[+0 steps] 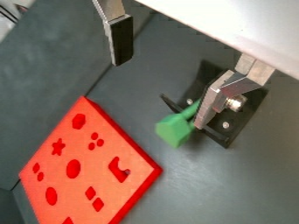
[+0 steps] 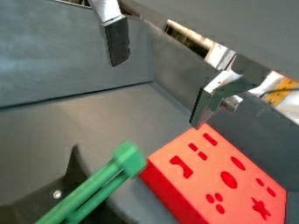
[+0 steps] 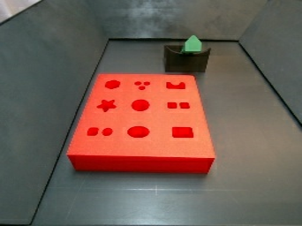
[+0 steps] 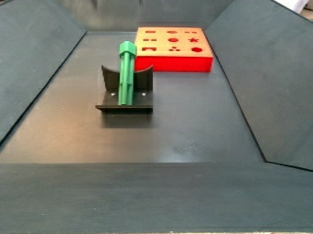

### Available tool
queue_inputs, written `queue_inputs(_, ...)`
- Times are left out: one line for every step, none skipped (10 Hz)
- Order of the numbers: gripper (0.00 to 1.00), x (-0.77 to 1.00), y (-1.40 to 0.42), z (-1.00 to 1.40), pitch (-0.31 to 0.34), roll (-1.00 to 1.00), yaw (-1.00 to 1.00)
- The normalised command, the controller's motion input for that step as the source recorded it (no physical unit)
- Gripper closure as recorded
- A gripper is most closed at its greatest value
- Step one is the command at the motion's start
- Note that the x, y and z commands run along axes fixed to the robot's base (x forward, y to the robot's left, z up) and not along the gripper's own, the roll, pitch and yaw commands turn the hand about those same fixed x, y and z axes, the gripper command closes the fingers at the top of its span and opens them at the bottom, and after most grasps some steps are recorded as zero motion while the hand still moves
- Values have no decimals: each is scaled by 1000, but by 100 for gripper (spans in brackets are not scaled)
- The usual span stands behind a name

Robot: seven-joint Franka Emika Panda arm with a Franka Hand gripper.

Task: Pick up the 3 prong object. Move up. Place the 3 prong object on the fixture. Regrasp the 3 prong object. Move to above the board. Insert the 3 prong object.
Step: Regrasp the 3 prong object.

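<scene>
Fingers (image 1: 118, 39) of the gripper (image 1: 163, 66) are spread wide with nothing between them, up above the green 3 prong object (image 4: 127, 66), which leans long-ways on the fixture (image 4: 124, 103) at the board's (image 3: 141, 119) 1 o'clock corner in a side view.

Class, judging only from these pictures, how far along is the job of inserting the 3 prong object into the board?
Done: the 3 prong object rests on the fixture, leaning against its upright. In hand: nothing; in a wrist view the tool is open and empty above the floor, its fingers clear of the piece. Left: regrasping, moving above the board, and inserting; its holes are all empty.
</scene>
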Motion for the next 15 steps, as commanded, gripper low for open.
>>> queue_inputs(0,-43,-657,246,14,1000,31)
queue_inputs(0,-33,-523,162,12,1000,32)
queue_inputs(0,-29,-168,80,7,1000,33)
queue_inputs(0,-30,-48,55,3,1000,34)
queue_inputs(0,-18,-44,27,-1,1000,34)
queue_inputs(0,-11,-47,16,-3,1000,35)
queue_inputs(0,-5,-33,18,-6,1000,37)
queue_inputs(0,-2,-18,15,-6,1000,37)
queue_inputs(0,-5,-21,11,-1,1000,39)
queue_inputs(0,-3,-14,10,2,1000,40)
queue_inputs(0,16,-22,-2,10,1000,42)
queue_inputs(0,23,-24,-5,16,1000,44)
queue_inputs(0,37,-23,-4,28,1000,46)
queue_inputs(0,50,-30,-3,39,1000,50)
queue_inputs(0,66,-31,-5,61,1000,56)
